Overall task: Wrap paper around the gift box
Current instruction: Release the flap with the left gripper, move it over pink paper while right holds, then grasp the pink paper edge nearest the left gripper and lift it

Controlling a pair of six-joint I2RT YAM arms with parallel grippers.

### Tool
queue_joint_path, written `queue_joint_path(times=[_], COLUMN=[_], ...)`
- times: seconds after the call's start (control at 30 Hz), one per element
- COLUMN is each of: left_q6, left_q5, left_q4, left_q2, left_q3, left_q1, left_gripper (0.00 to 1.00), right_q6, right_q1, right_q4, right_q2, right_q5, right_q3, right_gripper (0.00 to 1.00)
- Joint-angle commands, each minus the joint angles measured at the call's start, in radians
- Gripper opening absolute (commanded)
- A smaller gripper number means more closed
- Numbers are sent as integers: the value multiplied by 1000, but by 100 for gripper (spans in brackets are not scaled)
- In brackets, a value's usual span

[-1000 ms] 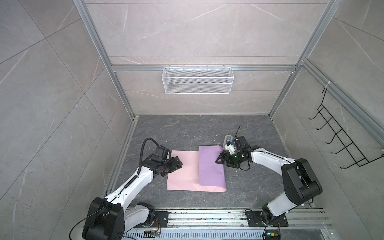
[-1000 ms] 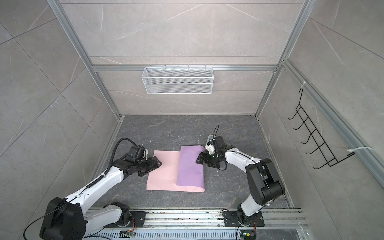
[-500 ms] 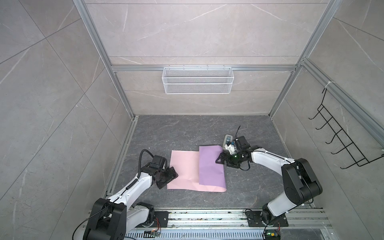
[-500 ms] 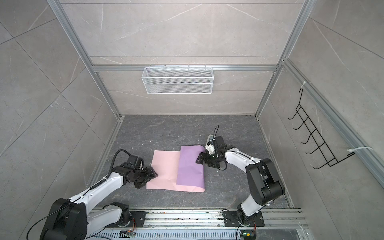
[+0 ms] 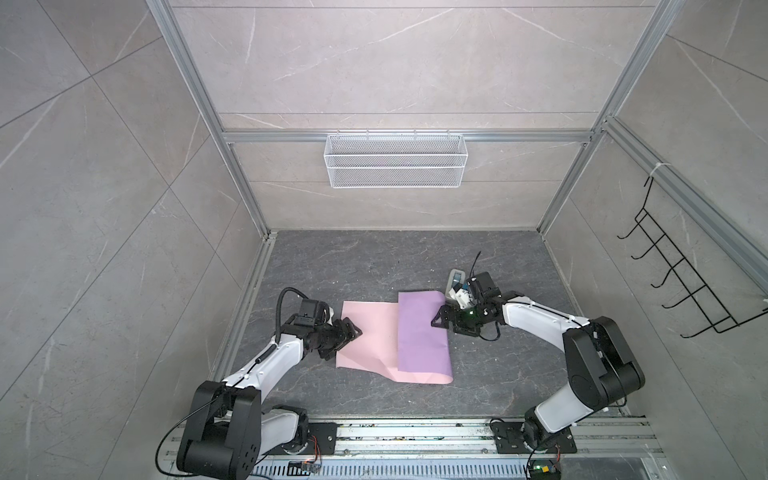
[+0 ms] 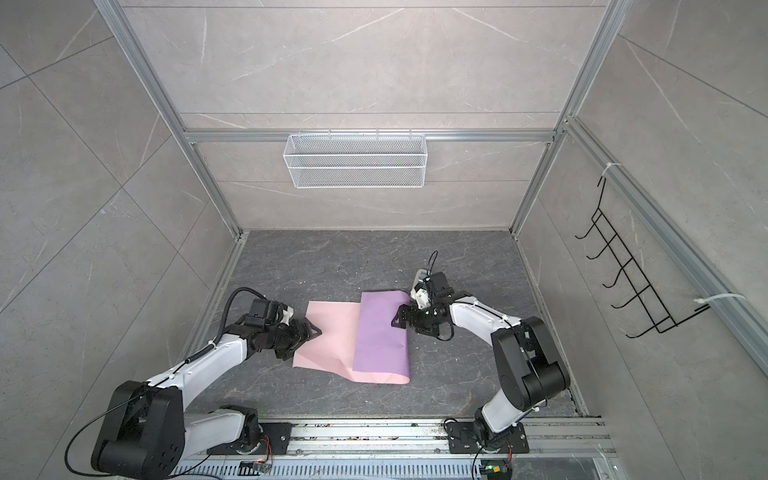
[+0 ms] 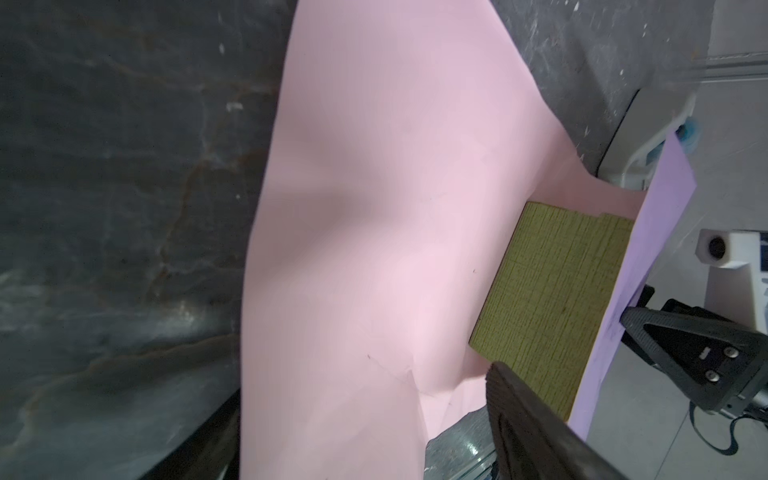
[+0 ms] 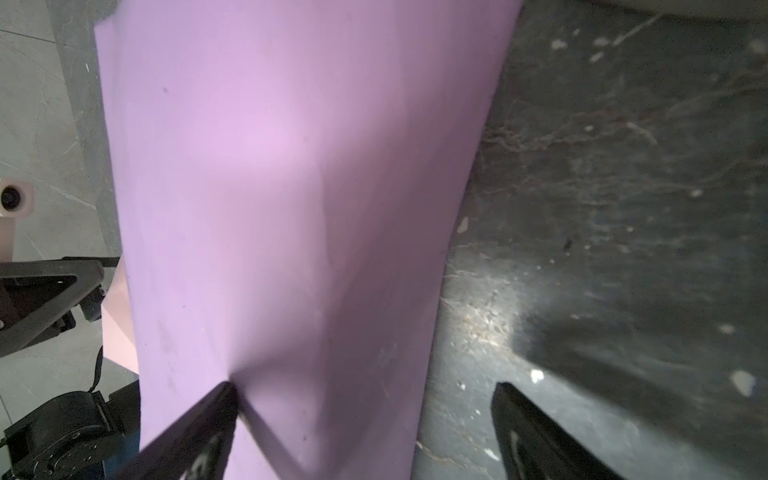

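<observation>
We see the thin sheet of paper [image 5: 370, 332], pink with a lilac flap, folded over the ribbed olive-green gift box [image 7: 552, 291]. Our left gripper [image 5: 347, 337] gapes wide astride the pink edge, gripping nothing. Our right gripper [image 5: 444, 324], equally wide and gripping nothing, presses one fingertip [image 8: 224, 395] onto the flap.

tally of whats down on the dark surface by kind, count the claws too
paper: 1
gift box, partly under the paper's fold: 1
handheld device: 1
claws, left claw and right claw: 2
total: 5
</observation>
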Motion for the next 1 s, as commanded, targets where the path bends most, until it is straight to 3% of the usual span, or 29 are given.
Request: queue_joint_path(times=[0.0,0.23,0.53,0.73,0.97], left_q6=[9,-10,-17,8,49], left_q5=[87,113,118,109,63], left_q4=[76,101,185,180,133], left_q2=[47,169,276,259,253], left_q3=[34,96,123,117,129], left_q1=[24,67,77,77,77], left_gripper=[80,72,46,29,24], right_q6=[-21,-17,-19,-17,-18], right_q1=[3,3,4,4,4], right_q4=[-64,-55,-56,-55,-55], right_q2=[37,45,48,44,48], right_q5=[100,90,88,88,86], right_q3=[-37,-34,-34,-35,-33], right_gripper=[96,96,96,96,96])
